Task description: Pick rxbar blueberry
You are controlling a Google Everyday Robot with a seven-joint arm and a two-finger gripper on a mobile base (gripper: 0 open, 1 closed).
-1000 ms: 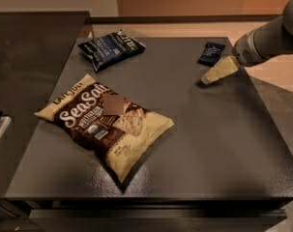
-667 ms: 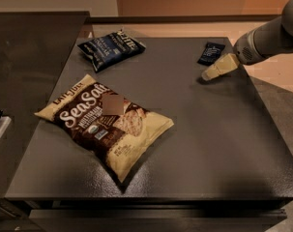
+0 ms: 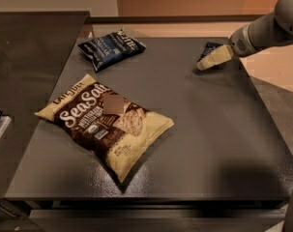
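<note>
The claw (image 3: pixel 204 64) is down low at the far corner of the dark table (image 3: pixel 209 129). It sits at the end of a grey arm (image 3: pixel 267 30) that reaches in from the side. The claw is pale cream and tilts down, with its tip on the table top or just over it. From where I stand I cannot tell if the claw is wide or narrow, or if it holds anything.

The little dark snack bar (image 3: pixel 210 47) lies flat right behind the claw, near the back edge of the table. The claw covers part of it, so only its far end shows. I cannot tell if the two touch.

The blue chip bag (image 3: pixel 111 49) lies well apart from the claw, across the table, near the same back edge. The big cream and brown bag (image 3: pixel 105 122) is well apart too, closer to the front, out past where the claw's tip points.
</note>
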